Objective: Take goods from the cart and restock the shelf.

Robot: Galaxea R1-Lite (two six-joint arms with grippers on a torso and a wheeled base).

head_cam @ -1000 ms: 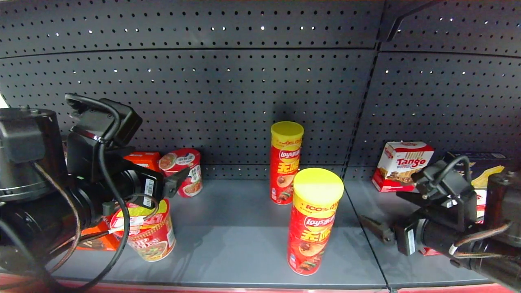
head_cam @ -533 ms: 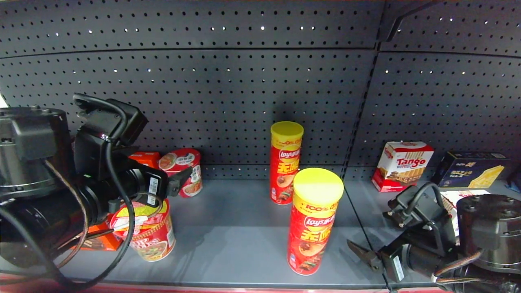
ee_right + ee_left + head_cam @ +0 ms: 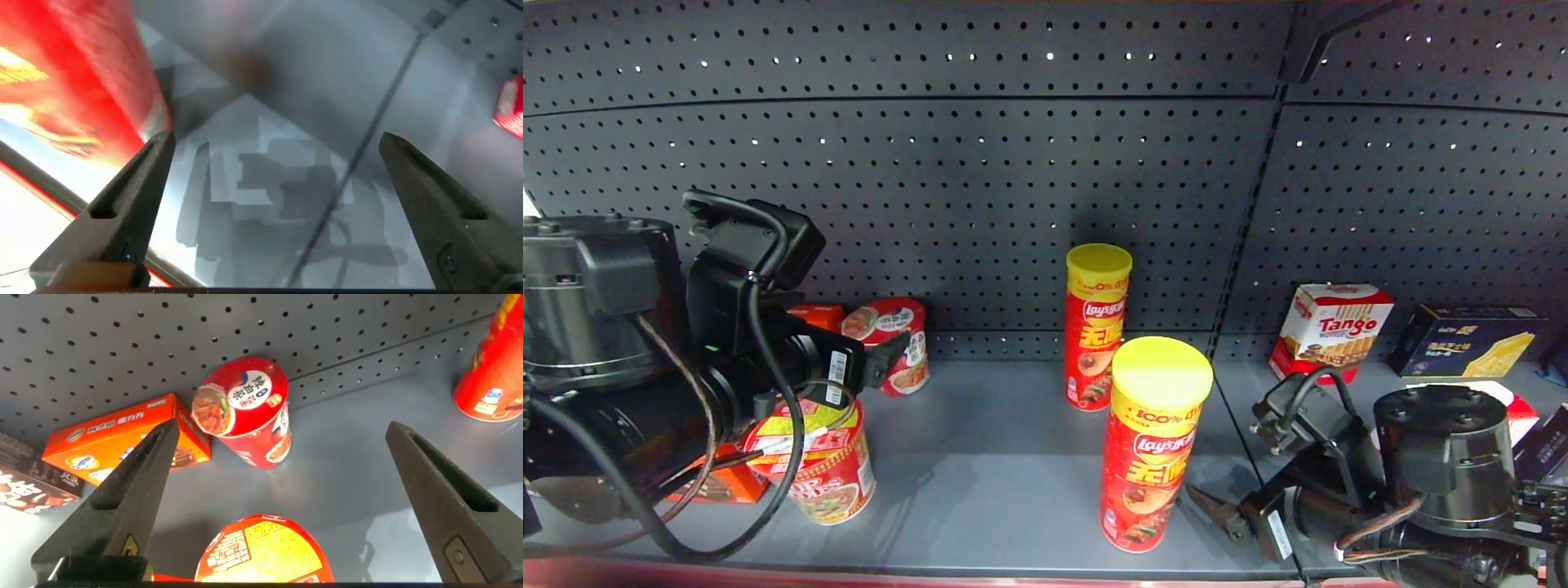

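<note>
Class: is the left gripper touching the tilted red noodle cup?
Apart. Left wrist view shows clear gaps between noodle cup and both fingers of the left gripper.

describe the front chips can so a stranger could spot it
On the grey shelf, look mid-way along, where two red cans with yellow lids stand upright. The front can is the one nearer the shelf's edge, right of the back can.

Bare shelf floor (image 3: 996, 474) lies between noodle cup (image 3: 821, 474) and front chip can (image 3: 1150, 445).
</note>
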